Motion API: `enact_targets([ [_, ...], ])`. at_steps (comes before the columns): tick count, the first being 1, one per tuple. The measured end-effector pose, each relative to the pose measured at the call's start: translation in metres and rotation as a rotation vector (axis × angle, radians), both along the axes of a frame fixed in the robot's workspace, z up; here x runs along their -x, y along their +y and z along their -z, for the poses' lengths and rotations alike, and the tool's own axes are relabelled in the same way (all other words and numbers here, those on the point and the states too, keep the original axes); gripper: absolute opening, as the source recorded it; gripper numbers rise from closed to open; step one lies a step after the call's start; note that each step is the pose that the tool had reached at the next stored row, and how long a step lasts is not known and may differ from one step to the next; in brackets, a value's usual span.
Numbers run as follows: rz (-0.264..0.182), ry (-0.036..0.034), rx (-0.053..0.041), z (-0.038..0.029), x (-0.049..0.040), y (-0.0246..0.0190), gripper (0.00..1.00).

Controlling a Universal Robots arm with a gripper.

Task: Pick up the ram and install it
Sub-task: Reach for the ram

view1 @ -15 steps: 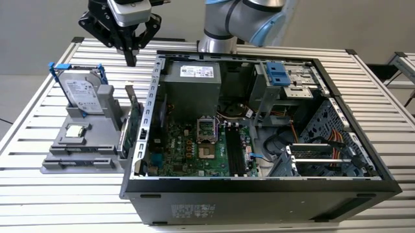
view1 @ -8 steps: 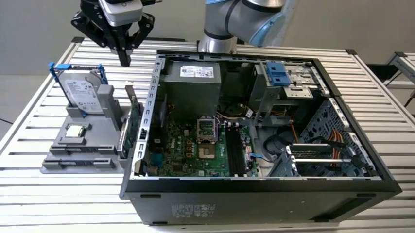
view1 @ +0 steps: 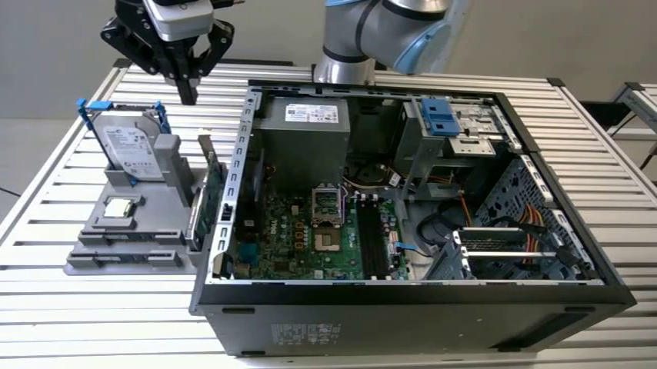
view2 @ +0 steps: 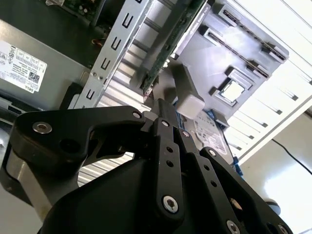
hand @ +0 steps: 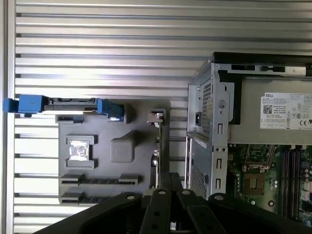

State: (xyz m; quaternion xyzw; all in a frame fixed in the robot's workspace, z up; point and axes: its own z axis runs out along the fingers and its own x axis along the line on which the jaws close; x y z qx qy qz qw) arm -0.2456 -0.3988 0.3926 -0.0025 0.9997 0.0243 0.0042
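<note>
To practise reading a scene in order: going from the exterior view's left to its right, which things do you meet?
Hard drive → green card → power supply → blue latch → orange cables.

Below the jaws, a grey holder (view1: 128,246) sits on the slatted table (view1: 92,323). A silver hard drive (view1: 131,150) in a blue bracket stands upright in it, nearest the jaws; farther off lies what looks like a processor chip (view1: 121,206). A green expansion card (view1: 212,204) stands on edge beside the open computer case (view1: 411,307), which lies to the exterior view's right of the jaws, its power supply (view1: 303,127) closest.
</note>
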Motion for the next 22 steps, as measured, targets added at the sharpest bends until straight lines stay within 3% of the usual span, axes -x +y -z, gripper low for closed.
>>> enact_targets([
  [22, -0.01, -0.0001, -0.0001, 0.0, 0.0334, 0.0, 0.0],
])
